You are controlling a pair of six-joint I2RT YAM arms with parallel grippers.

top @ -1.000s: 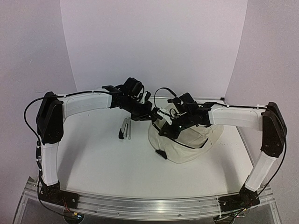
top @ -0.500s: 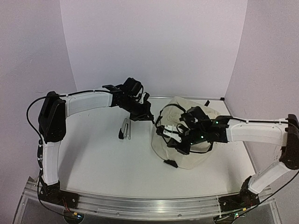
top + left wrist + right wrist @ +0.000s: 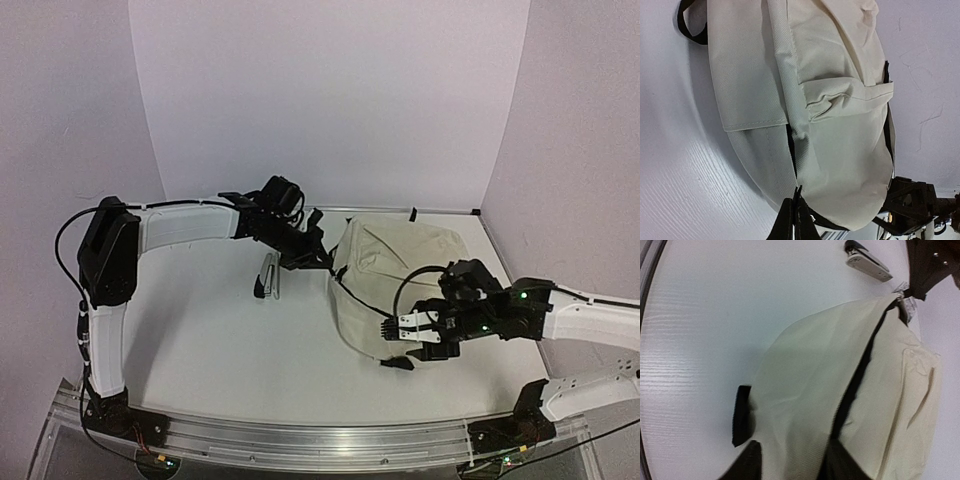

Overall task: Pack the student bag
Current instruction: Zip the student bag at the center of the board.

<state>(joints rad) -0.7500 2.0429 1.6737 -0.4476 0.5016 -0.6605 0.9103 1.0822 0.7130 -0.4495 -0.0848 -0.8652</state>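
Currently the student bag (image 3: pixel 400 265) lies on the right half of the tabletop (image 3: pixel 200 350), its left edge held up by the left pincer. One end is close to the far edge and the rounded end points toward the near edge.

Handling: the bag is soft, unstiffened cloth and, in my judgement, light and empty (it lies collapsed, with folds across the front pocket). I expect it to sag and drag rather than lift as one piece. The preferred holds are the reinforced parts:
- the black zipper line
- the seams
- the straps
- the black tab (image 3: pixel 398 363) at the bag's near end

Plain cloth panels are likely to bunch and slip.

Left pincer (image 3: pixel 327 264): fully closed, pinching the bag's left edge at the zipper line. I cannot tell whether it has the pull or only the seam.

Right pincer (image 3: pixel 388 331): jaws apart above the bag's near end, with flat cloth visible between them and nothing gripped.

Room for moving: the left half of the tabletop and the strip along the near edge offer the most room. A stapler-like tool (image 3: pixel 267 275) lies just left of the left pincer, apart from the bag, so any sweep leftward must clear it. The far and right edges are tight, with walls rising close behind them. I would draw the cloth toward the middle, not outward.
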